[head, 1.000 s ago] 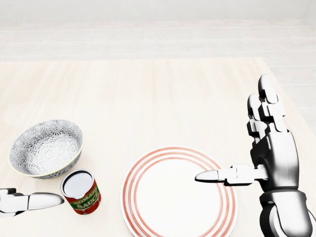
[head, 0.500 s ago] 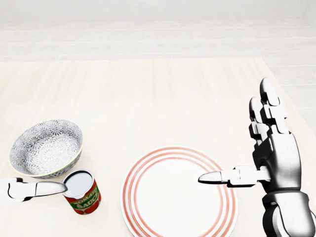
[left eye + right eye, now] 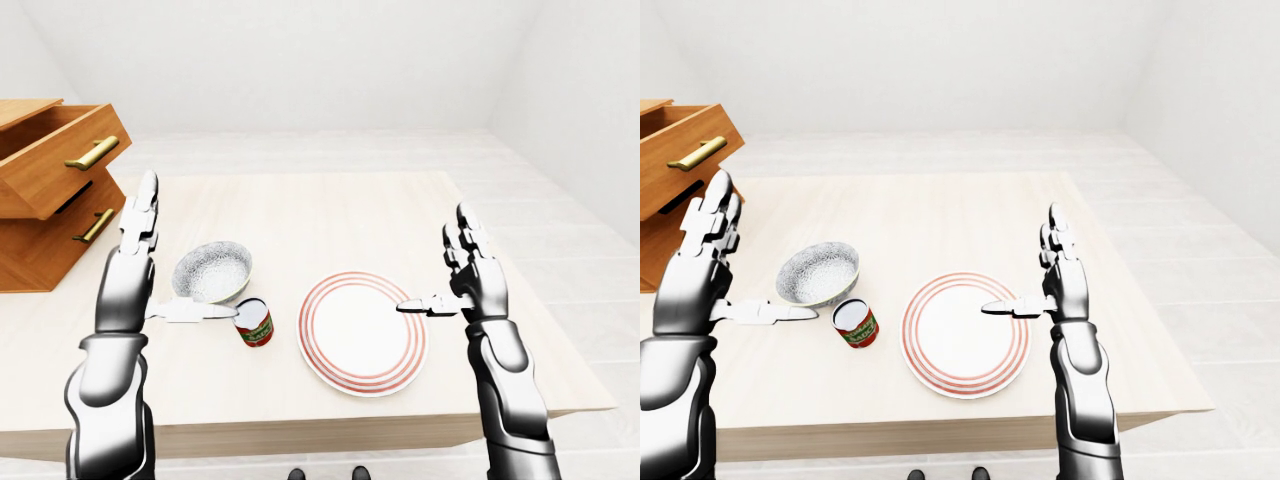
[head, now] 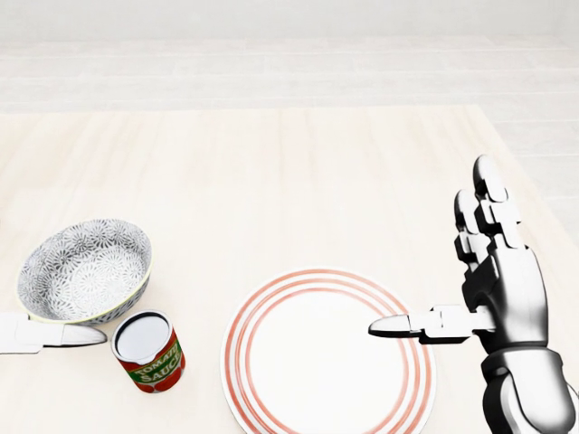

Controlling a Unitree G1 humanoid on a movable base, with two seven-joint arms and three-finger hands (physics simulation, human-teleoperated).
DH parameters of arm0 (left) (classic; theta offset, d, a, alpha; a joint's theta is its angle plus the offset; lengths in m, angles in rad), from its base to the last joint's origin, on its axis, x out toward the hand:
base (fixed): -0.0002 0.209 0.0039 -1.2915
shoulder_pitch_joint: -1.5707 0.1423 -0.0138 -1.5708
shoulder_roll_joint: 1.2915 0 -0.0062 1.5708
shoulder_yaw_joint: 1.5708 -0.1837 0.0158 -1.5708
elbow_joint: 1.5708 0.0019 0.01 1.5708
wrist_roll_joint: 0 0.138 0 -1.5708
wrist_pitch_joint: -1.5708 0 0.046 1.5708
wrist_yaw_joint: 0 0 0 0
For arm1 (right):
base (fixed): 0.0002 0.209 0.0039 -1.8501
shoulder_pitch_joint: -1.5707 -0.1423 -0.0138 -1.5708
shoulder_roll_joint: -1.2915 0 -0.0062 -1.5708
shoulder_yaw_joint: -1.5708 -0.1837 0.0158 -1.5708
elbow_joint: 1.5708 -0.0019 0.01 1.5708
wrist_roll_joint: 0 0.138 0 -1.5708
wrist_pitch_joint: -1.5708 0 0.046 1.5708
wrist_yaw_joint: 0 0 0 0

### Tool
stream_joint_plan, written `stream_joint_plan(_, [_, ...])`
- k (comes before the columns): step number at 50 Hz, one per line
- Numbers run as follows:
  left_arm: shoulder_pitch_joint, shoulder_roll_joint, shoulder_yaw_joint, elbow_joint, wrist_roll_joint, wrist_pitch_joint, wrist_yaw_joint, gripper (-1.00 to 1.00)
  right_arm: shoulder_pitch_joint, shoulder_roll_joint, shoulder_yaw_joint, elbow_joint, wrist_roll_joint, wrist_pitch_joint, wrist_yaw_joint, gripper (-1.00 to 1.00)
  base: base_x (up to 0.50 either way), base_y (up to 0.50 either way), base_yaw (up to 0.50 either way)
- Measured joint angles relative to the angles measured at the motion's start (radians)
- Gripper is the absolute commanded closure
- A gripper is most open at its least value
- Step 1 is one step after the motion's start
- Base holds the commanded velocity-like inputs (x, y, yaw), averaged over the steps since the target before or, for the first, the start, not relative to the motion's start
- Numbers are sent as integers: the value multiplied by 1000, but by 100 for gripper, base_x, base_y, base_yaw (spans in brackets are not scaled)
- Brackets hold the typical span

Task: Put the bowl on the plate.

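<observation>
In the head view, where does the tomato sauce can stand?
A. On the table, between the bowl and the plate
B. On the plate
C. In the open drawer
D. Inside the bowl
A: the can stands upright on the table, just below the bowl and to the left of the plate, inside neither of them.

Simulated domestic room, sparsely furnished. Evidence: a pale wooden table (image 3: pixel 330 215) carrying a patterned bowl (image 3: pixel 211 270), a red-ringed plate (image 3: pixel 362 333) and a tomato sauce can (image 3: pixel 254 323). A wooden drawer unit (image 3: pixel 50 190) with brass handles (image 3: pixel 92 153) stands on the tabletop's left end. White walls (image 3: pixel 300 60), pale plank floor (image 3: pixel 560 200).
</observation>
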Motion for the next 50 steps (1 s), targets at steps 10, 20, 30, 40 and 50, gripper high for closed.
stream_joint_plan(10, [-10, 42, -2, -62, 183, 0, -91, -100, -6, -7, -6, 31, 10, 0, 4, -100, 0, 0, 0])
stream_joint_plan(20, [-3, 39, -40, -128, 402, 0, -187, -100, 30, -3, -8, -1, 4, 0, 5, -100, 0, 0, 0])
stream_joint_plan(30, [-11, 32, -63, -128, 596, 0, -275, -100, 36, -2, -11, 6, -8, 0, 9, -100, 0, 0, 0])
stream_joint_plan(40, [-67, 45, -73, -40, 772, 0, -339, -100, 47, 0, -13, -4, -11, 0, 13, -100, 0, 0, 0])
stream_joint_plan(50, [-139, 69, -74, 104, 871, 0, -352, -100, 69, 3, -19, -41, -12, 0, 25, -100, 0, 0, 0])
